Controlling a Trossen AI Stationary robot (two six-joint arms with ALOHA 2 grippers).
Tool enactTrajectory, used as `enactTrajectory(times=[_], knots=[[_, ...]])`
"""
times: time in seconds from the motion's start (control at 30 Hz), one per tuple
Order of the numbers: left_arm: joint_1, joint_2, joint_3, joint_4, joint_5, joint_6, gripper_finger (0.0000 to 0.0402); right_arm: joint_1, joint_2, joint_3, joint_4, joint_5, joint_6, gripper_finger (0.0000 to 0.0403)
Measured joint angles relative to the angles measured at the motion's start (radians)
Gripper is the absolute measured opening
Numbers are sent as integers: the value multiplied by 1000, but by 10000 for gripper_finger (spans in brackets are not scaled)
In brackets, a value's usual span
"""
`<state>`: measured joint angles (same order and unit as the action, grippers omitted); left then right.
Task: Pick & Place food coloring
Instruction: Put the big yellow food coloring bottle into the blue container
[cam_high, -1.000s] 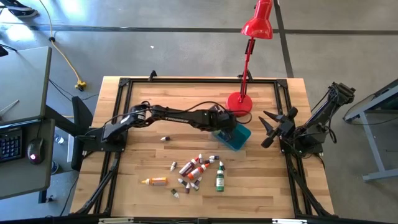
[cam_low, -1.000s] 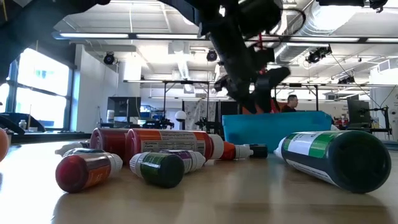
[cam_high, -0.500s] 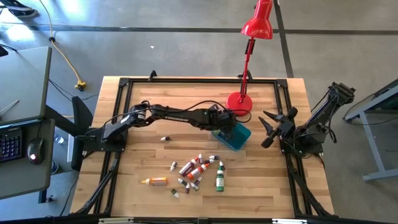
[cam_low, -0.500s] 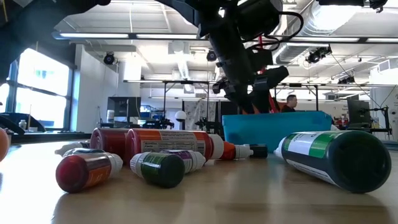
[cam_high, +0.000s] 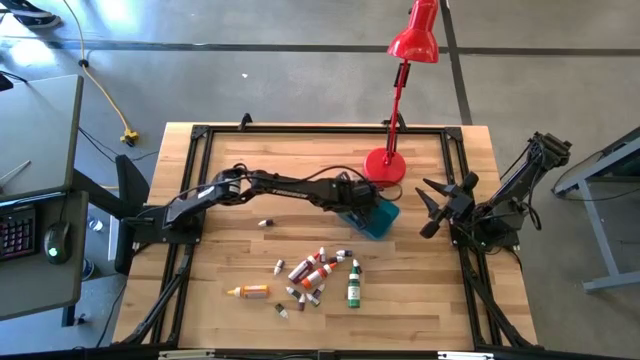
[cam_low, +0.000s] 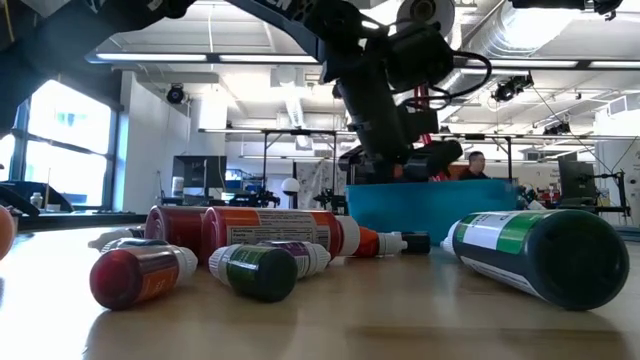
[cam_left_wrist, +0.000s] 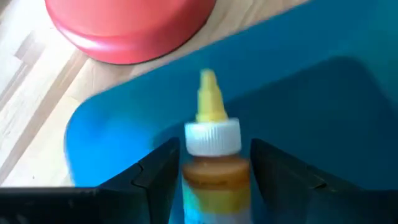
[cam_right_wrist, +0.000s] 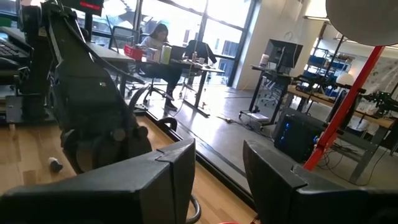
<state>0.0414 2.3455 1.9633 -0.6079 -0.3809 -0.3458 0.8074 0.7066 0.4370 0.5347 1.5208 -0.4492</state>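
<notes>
Yellow-tipped dropper bottle (cam_left_wrist: 211, 155), white collar, amber body, clamped between fingers (cam_left_wrist: 158, 171) of left gripper (cam_high: 362, 205), nozzle pointing away from wrist, held over inside of teal tub (cam_high: 381, 218). Jaws fairly wide but closed on bottle body both sides. In wrist view, teal floor of tub right behind nozzle; bottle apart from tub or touching, can't tell.

Rest of food coloring (cam_high: 318, 275) lying loose on wooden table (cam_high: 220, 260), nearer front edge than tub: cluster of red, orange, brown bottles on their sides, big green bottle (cam_high: 353, 285) w/ white label at cluster's right, orange-yellow bottle (cam_high: 248, 291) alone to left, tiny pale one (cam_high: 265, 222) apart, closer to left arm. In low view, green bottle (cam_low: 540, 255) large in foreground, red + orange ones (cam_low: 250, 232) stacked at left, all horizontal.

Tub sits right of table centre, just beside round base of red desk lamp (cam_high: 398, 95); lamp base (cam_left_wrist: 127, 28) also seen past tub rim from left wrist.

Left arm stretched across table from its mount to tub. Right gripper (cam_high: 432, 208) parked at table's right edge, well apart from everything, jaws partly apart, holding nothing.

Person (cam_right_wrist: 158, 37) seated at desk in room beyond.
</notes>
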Motion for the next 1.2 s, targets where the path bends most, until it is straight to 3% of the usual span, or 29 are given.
enactTrajectory(times=[0.23,0.47,0.93,1.07,1.2], knots=[[19,0,0,-1,13,0,191,0,0,0,0,-9,0,129],[48,-1,1,-33,203,31,149,0,0,0,0,-10,0,129],[49,11,4,-31,170,121,135,0,0,0,0,-20,-1,129],[49,3,14,-48,135,106,105,0,0,0,0,-25,-1,129],[44,5,79,-109,134,75,50,0,0,0,0,-25,-1,129]])
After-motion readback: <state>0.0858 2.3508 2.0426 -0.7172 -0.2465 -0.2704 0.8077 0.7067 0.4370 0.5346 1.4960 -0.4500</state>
